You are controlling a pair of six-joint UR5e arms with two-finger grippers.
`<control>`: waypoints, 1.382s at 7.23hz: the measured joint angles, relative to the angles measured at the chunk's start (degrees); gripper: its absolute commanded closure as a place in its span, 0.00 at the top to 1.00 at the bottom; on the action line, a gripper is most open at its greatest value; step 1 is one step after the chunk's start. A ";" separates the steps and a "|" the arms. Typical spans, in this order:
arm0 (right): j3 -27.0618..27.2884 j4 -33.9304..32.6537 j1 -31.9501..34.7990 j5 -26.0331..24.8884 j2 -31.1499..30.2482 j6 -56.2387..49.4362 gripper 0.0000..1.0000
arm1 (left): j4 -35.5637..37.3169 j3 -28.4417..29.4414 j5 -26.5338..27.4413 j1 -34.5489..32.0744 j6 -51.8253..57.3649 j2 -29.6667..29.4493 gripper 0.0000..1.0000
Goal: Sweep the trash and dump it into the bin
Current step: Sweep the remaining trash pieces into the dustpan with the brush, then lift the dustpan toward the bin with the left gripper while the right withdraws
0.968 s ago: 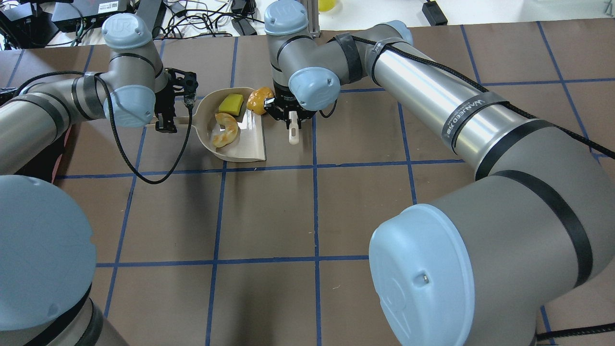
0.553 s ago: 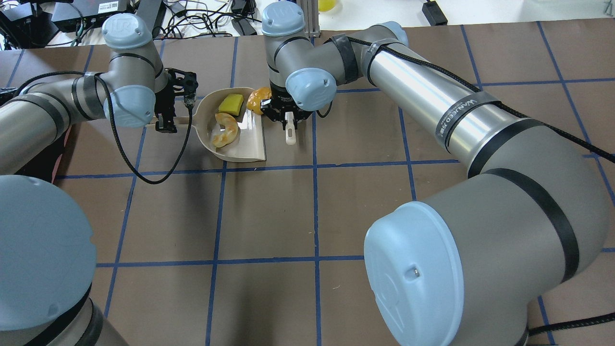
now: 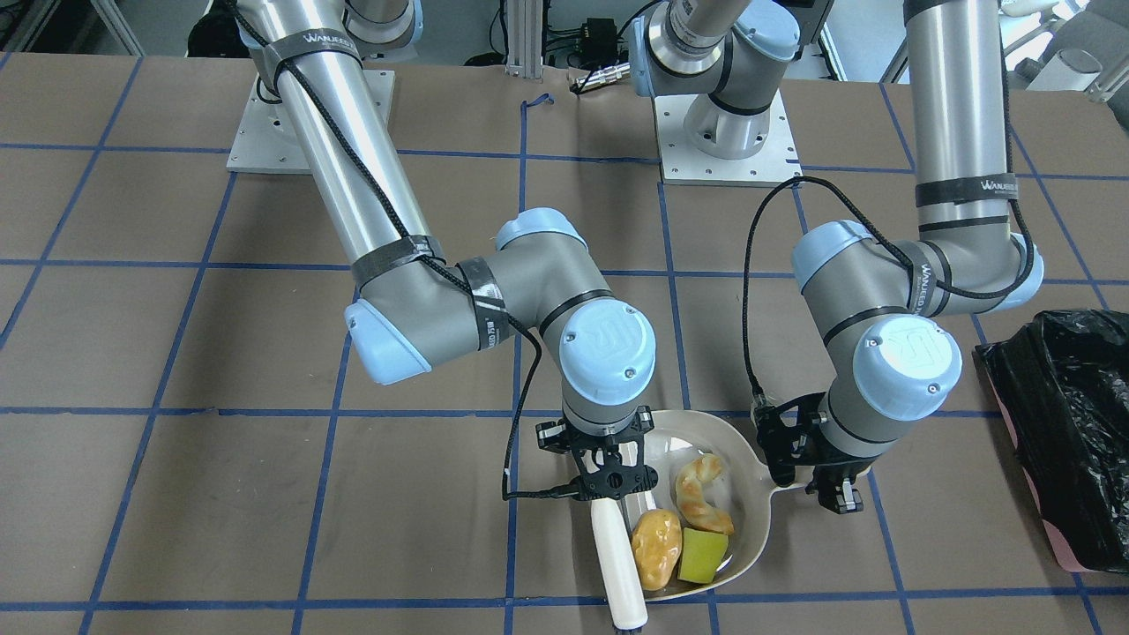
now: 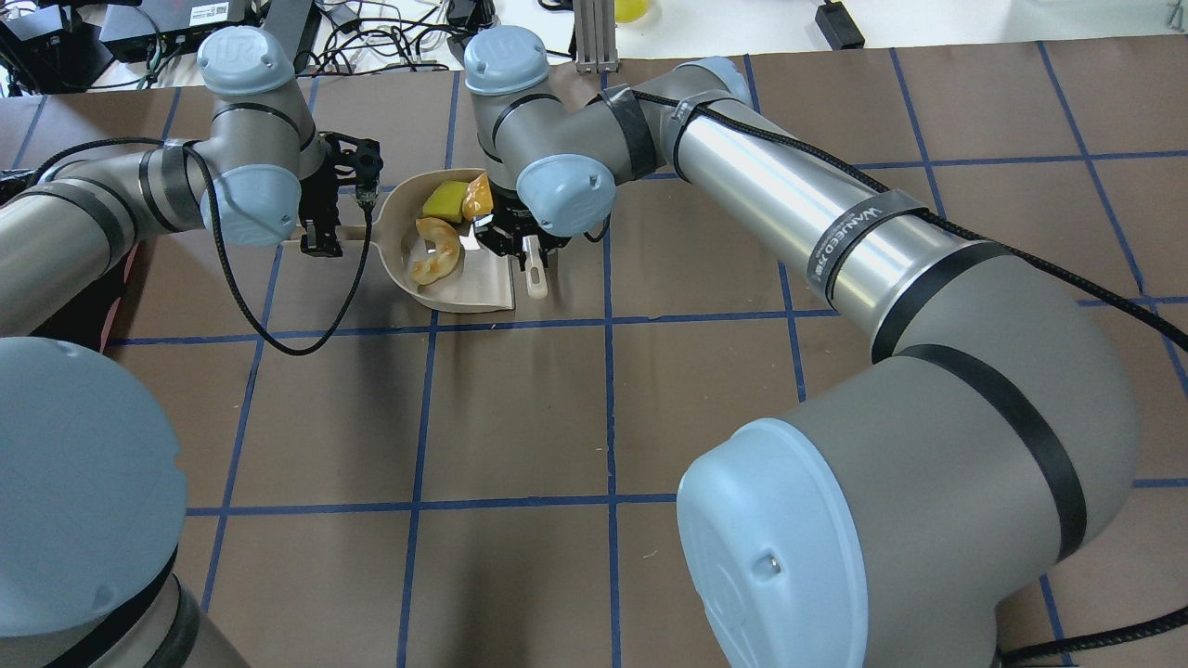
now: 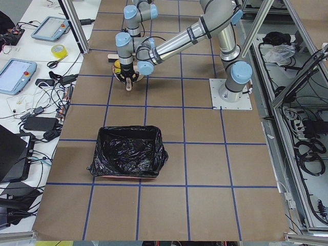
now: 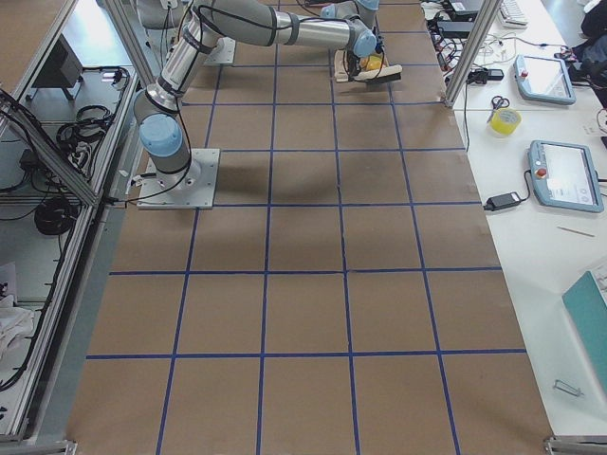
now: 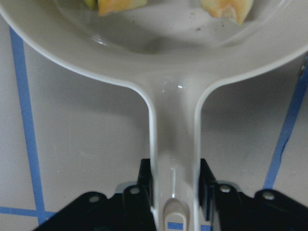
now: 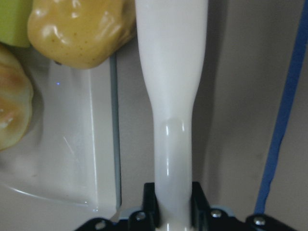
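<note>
A beige dustpan (image 3: pixel 760 494) lies on the table, and my left gripper (image 3: pixel 833 496) is shut on its handle (image 7: pixel 174 120). In the pan are the orange-white crescent (image 3: pixel 701 492) and the yellow wedge (image 3: pixel 703 556). The golden-brown lump (image 3: pixel 657 549) sits at the pan's open lip, touching the wedge. My right gripper (image 3: pixel 609 487) is shut on a white brush handle (image 3: pixel 617 556), which lies against the lump (image 8: pixel 79 29) just outside the pan's edge (image 8: pixel 103 144). The black-lined pink bin (image 3: pixel 1067 423) stands apart at the table's end on my left.
The brown table carries a grid of blue tape lines (image 4: pixel 608 320). Cables and electronics (image 4: pixel 371 37) lie along the far edge. In the exterior left view the bin (image 5: pixel 128 154) stands about two grid squares from the dustpan. A side bench holds tablets (image 5: pixel 15 74).
My right gripper has moved left with the brush, pushing the golden-brown lump from beside the dustpan onto its lip, against the yellow wedge. The left arm and the pan have not moved.
</note>
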 measured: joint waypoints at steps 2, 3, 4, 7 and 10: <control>0.00 0.09 2.47 0.09 0.00 0.99 0.00 | 0.05 -0.22 -0.06 0.00 0.00 0.01 0.05; 0.00 0.64 3.30 0.05 -0.19 1.71 0.00 | 0.07 -0.27 -0.07 0.00 0.00 0.04 0.05; 0.01 1.83 3.36 -0.32 -0.72 1.88 0.00 | 0.08 -0.30 -0.07 0.00 0.00 0.09 0.05; 0.25 7.46 -1.74 -1.36 -5.15 0.81 0.00 | 0.10 -0.37 -0.19 0.00 0.00 0.28 0.04; 4.15 12.81 -11.02 -1.32 -11.02 -4.39 0.00 | 0.15 -0.38 -2.95 0.66 0.08 0.60 0.00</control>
